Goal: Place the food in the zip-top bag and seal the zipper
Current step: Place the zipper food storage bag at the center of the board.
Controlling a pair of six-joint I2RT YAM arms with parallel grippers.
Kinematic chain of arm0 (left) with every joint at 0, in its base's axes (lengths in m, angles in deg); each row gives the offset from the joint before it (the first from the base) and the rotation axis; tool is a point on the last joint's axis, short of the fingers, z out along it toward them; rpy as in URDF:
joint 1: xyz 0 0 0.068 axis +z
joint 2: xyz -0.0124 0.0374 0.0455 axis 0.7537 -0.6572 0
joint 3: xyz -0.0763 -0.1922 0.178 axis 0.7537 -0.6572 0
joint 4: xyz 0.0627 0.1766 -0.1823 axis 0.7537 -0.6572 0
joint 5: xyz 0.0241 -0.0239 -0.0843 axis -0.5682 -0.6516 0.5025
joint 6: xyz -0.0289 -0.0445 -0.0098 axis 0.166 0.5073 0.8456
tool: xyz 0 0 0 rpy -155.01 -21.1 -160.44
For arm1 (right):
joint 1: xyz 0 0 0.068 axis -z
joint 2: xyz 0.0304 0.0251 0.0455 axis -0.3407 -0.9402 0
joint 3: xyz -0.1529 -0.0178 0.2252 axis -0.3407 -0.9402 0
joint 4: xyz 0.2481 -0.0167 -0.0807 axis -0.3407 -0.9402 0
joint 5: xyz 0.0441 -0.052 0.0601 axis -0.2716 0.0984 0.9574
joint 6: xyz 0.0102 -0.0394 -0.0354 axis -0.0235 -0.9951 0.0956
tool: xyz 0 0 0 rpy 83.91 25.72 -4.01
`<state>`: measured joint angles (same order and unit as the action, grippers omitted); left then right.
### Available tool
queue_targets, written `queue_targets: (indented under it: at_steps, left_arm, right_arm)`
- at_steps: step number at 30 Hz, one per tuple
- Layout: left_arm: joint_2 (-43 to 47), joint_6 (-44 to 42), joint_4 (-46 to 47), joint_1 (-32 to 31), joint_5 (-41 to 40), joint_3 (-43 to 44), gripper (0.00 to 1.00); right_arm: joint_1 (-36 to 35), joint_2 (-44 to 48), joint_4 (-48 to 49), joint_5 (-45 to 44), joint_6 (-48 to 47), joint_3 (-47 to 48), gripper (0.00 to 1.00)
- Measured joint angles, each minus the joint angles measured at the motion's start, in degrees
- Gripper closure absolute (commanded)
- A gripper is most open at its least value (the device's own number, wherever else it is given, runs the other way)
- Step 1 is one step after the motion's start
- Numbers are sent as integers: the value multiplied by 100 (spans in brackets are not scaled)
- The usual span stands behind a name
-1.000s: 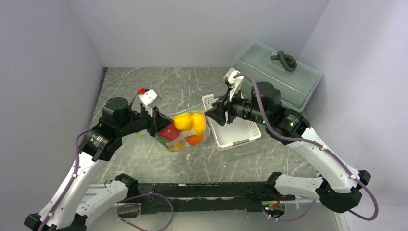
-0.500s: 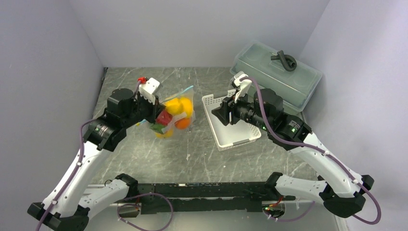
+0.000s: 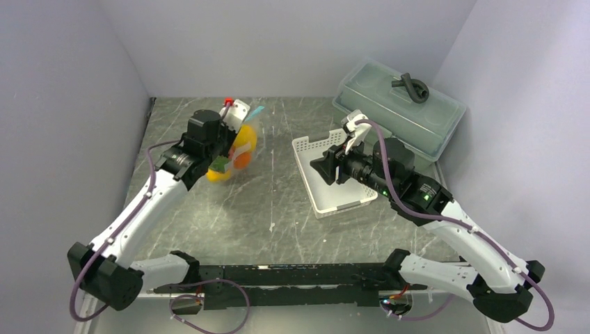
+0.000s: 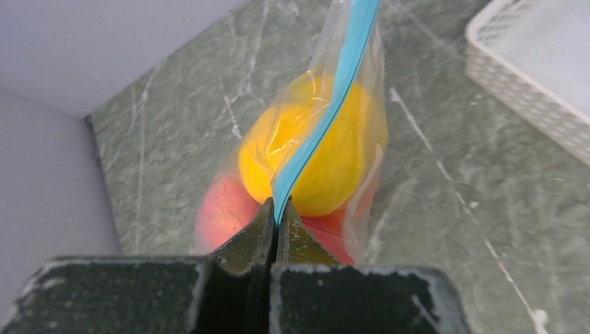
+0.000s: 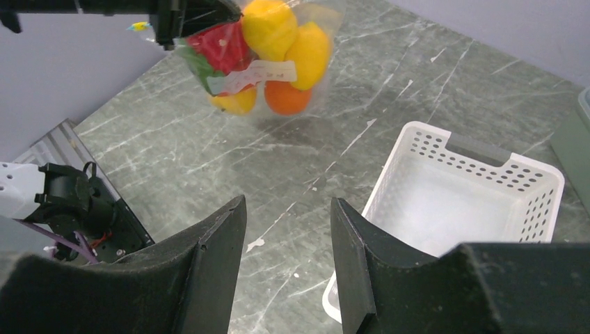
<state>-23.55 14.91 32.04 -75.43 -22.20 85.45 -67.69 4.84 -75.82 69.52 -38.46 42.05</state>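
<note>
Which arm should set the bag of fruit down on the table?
Probably the left one. The left fingers are shut on the zipper, so the bag hangs from them. The right fingers are open and empty near the basket.

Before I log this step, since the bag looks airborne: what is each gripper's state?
Left gripper: shut on the zipper of the zip-top bag, food inside.
Right gripper: open, holding nothing.

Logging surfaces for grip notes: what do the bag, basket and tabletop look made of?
Zip-top bag: thin clear glossy plastic film; fruit shows through.
Basket: white matte rigid plastic, seemingly moulded, perforated walls.
Tabletop: grey-green, white-veined, marble look; stone or laminate unclear.
</note>
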Motion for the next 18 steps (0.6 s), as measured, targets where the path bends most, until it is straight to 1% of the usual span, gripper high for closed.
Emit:
queue_targets:
  at_steps: [5,12,15,18]
  left_arm:
    - [-518,-459,551,136,-428,-4,100]
    - [-1287,-894,1351,507,-800,-4,100]
    - [-1620,-979,1541,562,-916,-4,100]
    - [-1788,-874,1541,546,-861,-7,100]
  right_arm:
    - [0,44,114,31,68,-179,49]
    - [0,151,245,251,140,-293,49]
    - [0,223,275,315,160,-321,49]
    - [0,286,299,321,177,-367,49]
